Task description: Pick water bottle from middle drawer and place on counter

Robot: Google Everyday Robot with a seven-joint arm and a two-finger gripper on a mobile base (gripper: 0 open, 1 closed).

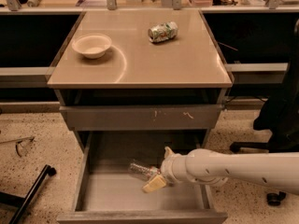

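Note:
The water bottle (141, 170), clear with a reddish label band, lies on its side on the grey floor of the open middle drawer (117, 197). My gripper (160, 168) reaches into the drawer from the right on a white arm. It is open, with its pale fingers (153, 184) at the bottle's right end, one fingertip in front of the bottle and one behind it. The tan counter (177, 62) is the cabinet's top slab, above the drawers.
A white bowl (92, 45) sits at the counter's left and a crushed green-and-white can (163, 31) at its back. A closed drawer front with pale scratches (140, 117) overhangs the open drawer. A dark chair (280, 111) stands to the right and a black bar (28, 195) lies on the floor at left.

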